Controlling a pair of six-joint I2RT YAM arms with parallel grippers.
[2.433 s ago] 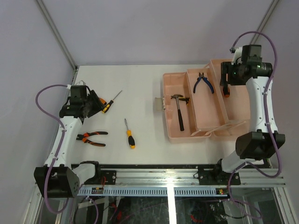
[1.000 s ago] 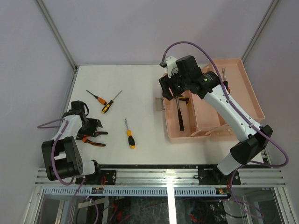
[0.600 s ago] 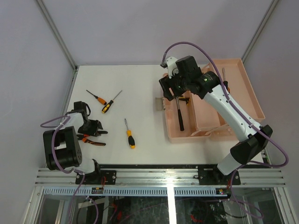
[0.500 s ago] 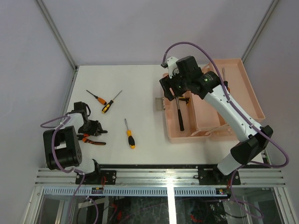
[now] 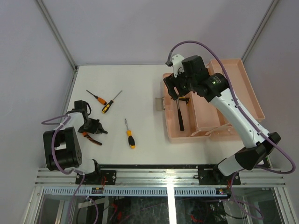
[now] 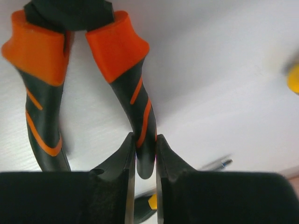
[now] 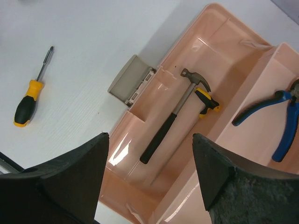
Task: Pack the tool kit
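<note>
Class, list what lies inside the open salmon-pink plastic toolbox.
A black-handled hammer lies in the toolbox's main compartment; blue-handled pliers lie in the inner tray. From above, the right arm hides the pliers.

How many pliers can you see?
2. Orange pliers on the table, one handle pinched by the left gripper; blue pliers in the toolbox tray. Others could be hidden.

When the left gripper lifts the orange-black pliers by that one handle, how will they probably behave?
The left gripper pinches only the tip of one handle of the pliers, so the head end will probably sag and swing. The second handle is free and may pivot open at the joint. The rubbery-looking grip should hardly slip.
</note>
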